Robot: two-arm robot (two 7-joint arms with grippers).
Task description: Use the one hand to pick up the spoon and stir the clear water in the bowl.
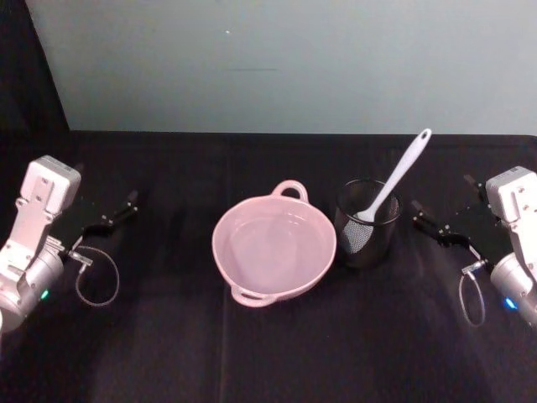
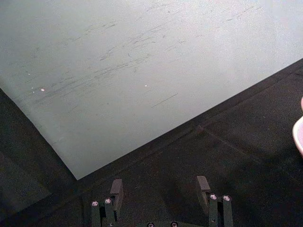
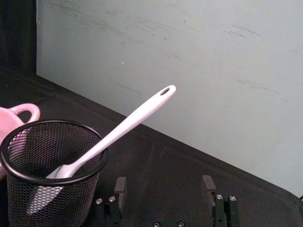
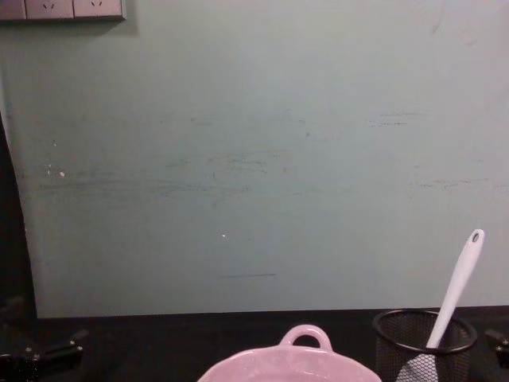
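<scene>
The head of the spoon (image 4: 455,290) is veiled by the mesh cup (image 4: 394,350); the bowl (image 4: 270,364) is cut by 3 views' edges, its water (image 1: 273,248) barely discernible.

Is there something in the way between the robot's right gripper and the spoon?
Nothing visible is in the way. The open right gripper waits beside the black mesh cup, with bare black tablecloth between them. The spoon handle sticks up out of the cup, free to grab. Only the spoon's head is walled in by mesh.
</scene>
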